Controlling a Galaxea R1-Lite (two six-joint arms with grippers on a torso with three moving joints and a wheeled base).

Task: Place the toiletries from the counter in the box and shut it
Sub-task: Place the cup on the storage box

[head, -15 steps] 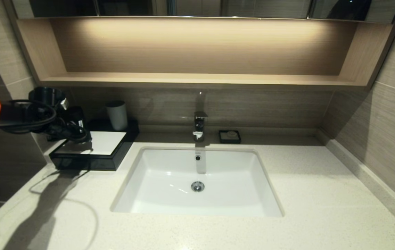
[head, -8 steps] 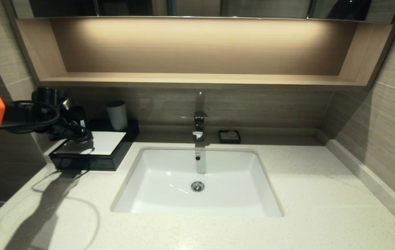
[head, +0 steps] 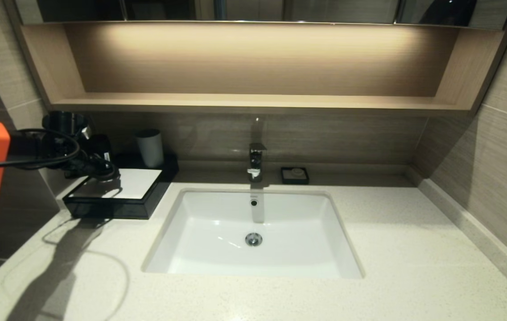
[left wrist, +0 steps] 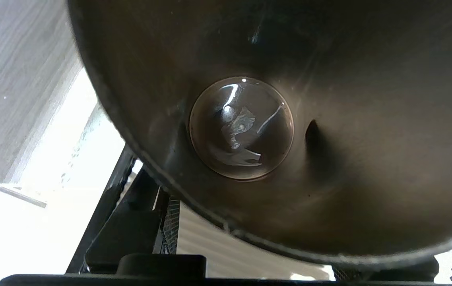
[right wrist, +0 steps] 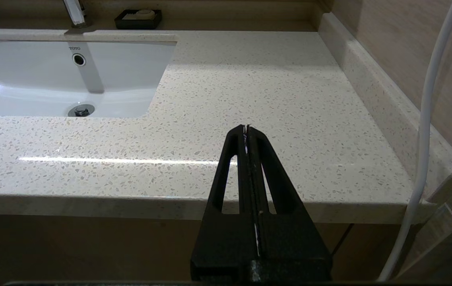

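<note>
Looking down from the head camera, I take the sink basin (head: 191,236) as my marker. The box (head: 130,183) sits on the counter (head: 391,249) to the left of the basin, just beside its back left corner, with the white top panel facing up.

My left gripper (left wrist: 293,254) is up off the counter, to the left of the basin and over the far left end of the box. It has hold of the dark smoky tumbler (head: 63,122): in the left wrist view the tumbler fills nearly everything, and a black finger (left wrist: 130,226) shows at one side of it, with the other finger at the opposite side. The jaws stand about as wide as the glass. The arm throws a shadow across the box's white panel, but I cannot tell whether the tumbler or the gripper touches the box.

On the back part of the box, left of the basin's back edge, stands a pale cup (head: 150,148). The tap (head: 256,161) rises at the middle of the basin's back edge, and a small black soap dish (head: 294,175) lies just right of it.

My right gripper (right wrist: 246,131) is parked to the right of the basin, raised near the counter's front edge, fingers pressed together and holding nothing.
</note>
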